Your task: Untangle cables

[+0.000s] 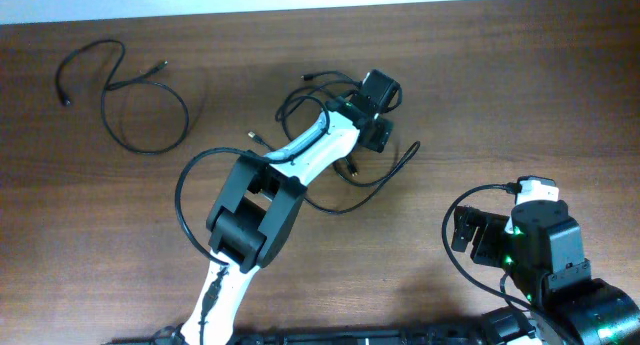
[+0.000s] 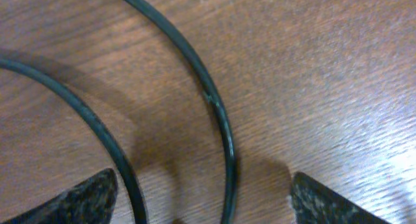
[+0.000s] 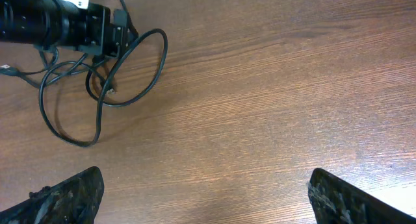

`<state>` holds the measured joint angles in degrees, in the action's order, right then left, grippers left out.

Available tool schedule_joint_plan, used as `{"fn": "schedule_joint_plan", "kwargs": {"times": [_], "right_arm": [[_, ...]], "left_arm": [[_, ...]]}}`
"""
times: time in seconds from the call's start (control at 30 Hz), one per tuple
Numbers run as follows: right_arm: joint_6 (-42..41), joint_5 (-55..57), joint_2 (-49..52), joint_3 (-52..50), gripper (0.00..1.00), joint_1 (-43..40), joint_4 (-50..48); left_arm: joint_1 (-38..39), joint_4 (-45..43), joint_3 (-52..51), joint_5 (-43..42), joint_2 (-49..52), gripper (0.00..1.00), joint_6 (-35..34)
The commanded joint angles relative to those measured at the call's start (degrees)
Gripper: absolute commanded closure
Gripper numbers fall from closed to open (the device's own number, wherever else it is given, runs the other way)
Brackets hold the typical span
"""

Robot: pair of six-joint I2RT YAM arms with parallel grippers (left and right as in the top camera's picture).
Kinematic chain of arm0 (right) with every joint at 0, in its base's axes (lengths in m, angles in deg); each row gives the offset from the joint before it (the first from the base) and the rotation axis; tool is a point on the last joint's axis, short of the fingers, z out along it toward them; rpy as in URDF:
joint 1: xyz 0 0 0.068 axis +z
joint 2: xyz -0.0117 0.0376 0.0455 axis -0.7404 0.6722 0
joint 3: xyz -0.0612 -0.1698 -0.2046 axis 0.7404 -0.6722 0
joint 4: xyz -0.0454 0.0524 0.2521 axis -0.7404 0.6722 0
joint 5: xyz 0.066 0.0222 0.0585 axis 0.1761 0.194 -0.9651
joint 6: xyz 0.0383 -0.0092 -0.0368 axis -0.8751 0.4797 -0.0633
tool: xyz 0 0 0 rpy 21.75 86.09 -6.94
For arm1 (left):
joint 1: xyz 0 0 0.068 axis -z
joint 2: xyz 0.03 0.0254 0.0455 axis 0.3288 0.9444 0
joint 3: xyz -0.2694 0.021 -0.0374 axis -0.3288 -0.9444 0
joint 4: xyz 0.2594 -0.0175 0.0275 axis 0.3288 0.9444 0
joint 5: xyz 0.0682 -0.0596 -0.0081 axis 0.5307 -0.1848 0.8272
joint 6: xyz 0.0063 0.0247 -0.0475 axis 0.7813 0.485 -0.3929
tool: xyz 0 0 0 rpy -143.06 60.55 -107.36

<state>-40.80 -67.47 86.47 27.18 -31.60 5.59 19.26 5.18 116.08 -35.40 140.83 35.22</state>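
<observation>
A tangle of thin black cables (image 1: 345,145) lies at the table's centre, with loops and small metal-tipped plugs. My left gripper (image 1: 378,95) is low over the tangle's far side. In the left wrist view it (image 2: 205,208) is open, and two curved cable strands (image 2: 220,120) lie on the wood between its fingertips, not pinched. A separate single cable (image 1: 135,95) lies looped at the far left. My right gripper (image 1: 468,233) is open and empty near the front right. Its wrist view (image 3: 208,198) shows bare wood between the fingers, and the tangle (image 3: 104,87) far off at the upper left.
The table is brown wood (image 1: 500,75). Thicker black arm wires (image 1: 182,200) loop beside the left arm and around the right arm's wrist. The left arm's white link (image 1: 320,145) lies across part of the tangle.
</observation>
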Motion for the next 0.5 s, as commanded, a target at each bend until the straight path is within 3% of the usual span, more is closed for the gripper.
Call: {"fn": "schedule_joint_plan", "kwargs": {"times": [0.0,0.03,0.13,0.17,0.2,0.47], "right_arm": [[-0.5,-0.3,-0.3,0.0,0.01,-0.2,0.0],[-0.5,-0.6,-0.3,0.0,0.01,-0.2,0.0],[-0.5,-0.6,-0.3,0.0,0.01,-0.2,0.0],[-0.5,-0.6,-0.3,0.0,0.01,-0.2,0.0],[-0.5,-0.6,-0.3,0.0,0.01,-0.2,0.0],[-0.5,-0.6,-0.3,0.0,0.01,-0.2,0.0]], "left_arm": [[-0.1,0.7,0.1,-1.6,2.8,0.38,-0.1],[-0.1,0.3,0.1,-4.0,2.8,0.43,-0.1],[0.0,0.2,0.1,-7.5,2.8,0.75,-0.1],[0.0,0.3,0.1,-7.5,2.8,0.9,-0.1],[0.0,0.4,0.1,-7.5,2.8,0.97,-0.1],[-2.3,3.3,1.3,-7.5,-1.5,1.0,-0.1]]}}
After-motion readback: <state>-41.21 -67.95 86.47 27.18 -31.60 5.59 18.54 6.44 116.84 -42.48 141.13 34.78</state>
